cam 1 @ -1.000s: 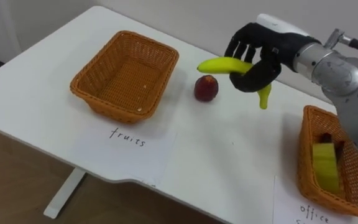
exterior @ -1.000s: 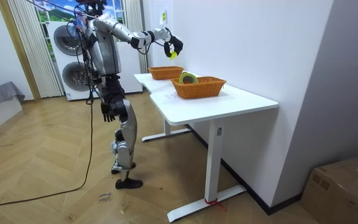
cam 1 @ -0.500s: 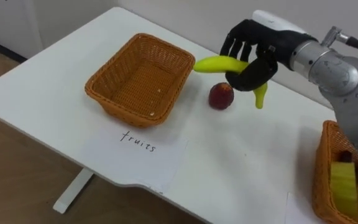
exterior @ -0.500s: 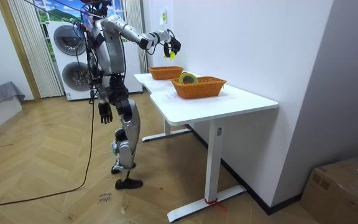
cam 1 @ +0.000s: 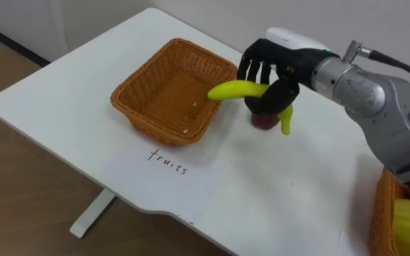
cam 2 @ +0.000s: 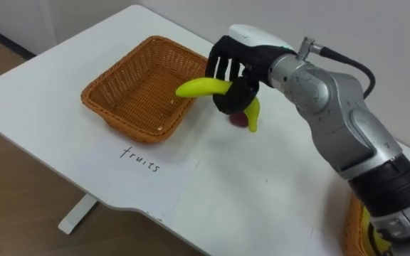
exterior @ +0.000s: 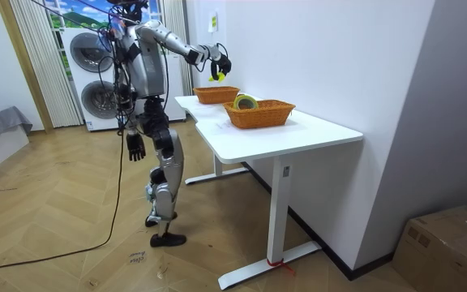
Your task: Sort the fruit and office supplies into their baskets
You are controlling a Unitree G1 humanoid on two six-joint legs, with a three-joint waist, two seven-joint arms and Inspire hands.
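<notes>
My right hand (cam 1: 270, 74) is shut on a yellow banana (cam 1: 233, 89) and holds it above the table. The banana's tip reaches over the right rim of the empty wicker fruit basket (cam 1: 146, 122). A red round fruit (cam 1: 265, 121) lies on the table just below and behind the hand, partly hidden by it. At the right edge stands the office basket (cam 1: 384, 213) with a yellow-green item (cam 1: 408, 222) inside. In the room view my left hand (exterior: 136, 147) hangs open by my hip while I stand at the table's long side.
A paper label (cam 1: 169, 162) reading "fruits" lies in front of the fruit basket, near the white table's front edge (cam 1: 84, 181). In the room view both baskets (exterior: 259, 113) stand on the table against the wall, with washing machines (exterior: 87, 77) behind me.
My right hand has carried the banana left, from right of the red fruit to above it, with the banana's tip over the fruit basket's right rim. The eye view has shifted with my turn.
</notes>
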